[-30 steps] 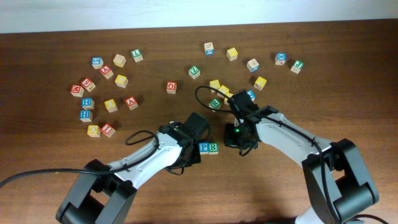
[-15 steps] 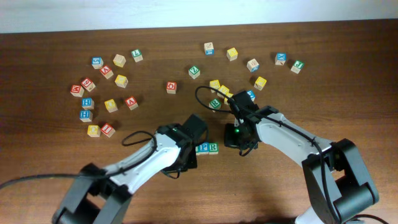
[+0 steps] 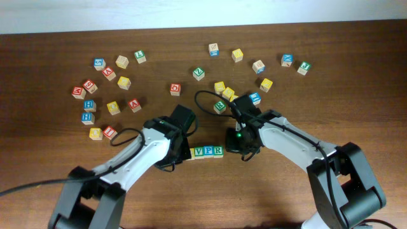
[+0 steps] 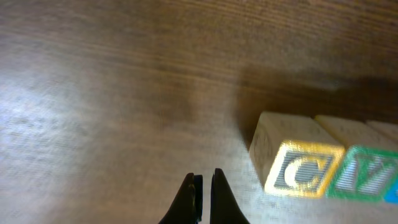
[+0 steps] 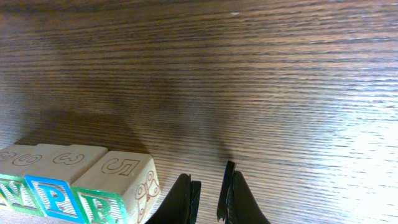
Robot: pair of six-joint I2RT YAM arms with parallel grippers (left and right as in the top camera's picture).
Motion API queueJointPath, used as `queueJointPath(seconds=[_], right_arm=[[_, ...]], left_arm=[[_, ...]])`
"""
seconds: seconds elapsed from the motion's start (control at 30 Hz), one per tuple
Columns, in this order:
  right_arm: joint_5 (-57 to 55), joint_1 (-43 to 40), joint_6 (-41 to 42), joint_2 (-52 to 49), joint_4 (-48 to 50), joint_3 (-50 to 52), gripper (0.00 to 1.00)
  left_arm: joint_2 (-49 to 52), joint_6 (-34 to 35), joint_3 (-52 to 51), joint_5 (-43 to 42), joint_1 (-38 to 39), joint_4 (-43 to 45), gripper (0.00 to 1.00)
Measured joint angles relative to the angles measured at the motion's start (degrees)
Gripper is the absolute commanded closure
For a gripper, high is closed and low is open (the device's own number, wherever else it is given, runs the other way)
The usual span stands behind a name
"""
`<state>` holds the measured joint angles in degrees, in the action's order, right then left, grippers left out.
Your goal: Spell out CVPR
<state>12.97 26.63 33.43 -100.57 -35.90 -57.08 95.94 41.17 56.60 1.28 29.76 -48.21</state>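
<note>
**CVPR row set on the bench, both hands low beside it**

Pose: The left arm comes in from the near-left corner and bends over the row's left end. The left hand (image 4: 204, 194) hangs low over bare wood, fingers pressed nearly together with only a sliver between them, pinching nothing. The C block (image 4: 298, 167) sits just right of its tips, apart from them. The right arm reaches from the near-right corner. The right hand (image 5: 210, 198) is also low, its fingers a narrow gap apart and empty, just beside the R block (image 5: 118, 186) and not touching it.

Task thing: The row (image 3: 206, 151) lies about mid-width, nearer the near edge than the far. C, V block (image 3: 201, 151), P block (image 5: 55, 194) and R stand face to face, touching, in a straight line.

Room: There is open wood along the near edge between the arms, and at both the left and right ends of the bench (image 3: 356, 114). The loose blocks (image 3: 123, 83) are scattered across the far half, well apart from the row.

Materials: The cubes are pale wood with painted letter faces framed in colour: C yellow, V green, P blue, R green. Their side faces carry outline figures. The bench is dark brown with a fine lengthwise grain and a soft sheen. The arms have white shells, black joints and black cable.
</note>
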Motion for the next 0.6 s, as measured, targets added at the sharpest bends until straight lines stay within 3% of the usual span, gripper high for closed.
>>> queueJointPath(seconds=[0.13, 0.6], right_arm=[[0.09, 0.07, 0.87, 0.00, 0.48, 0.00, 0.91], [4.52, 1.38, 1.14, 0.00, 2.16, 0.00, 0.92]], left_arm=[[1.16, -1.90, 0.00, -1.25, 0.00, 4.17, 1.00], [1.16, -3.69, 0.00, -1.90, 0.00, 6.34, 1.00]])
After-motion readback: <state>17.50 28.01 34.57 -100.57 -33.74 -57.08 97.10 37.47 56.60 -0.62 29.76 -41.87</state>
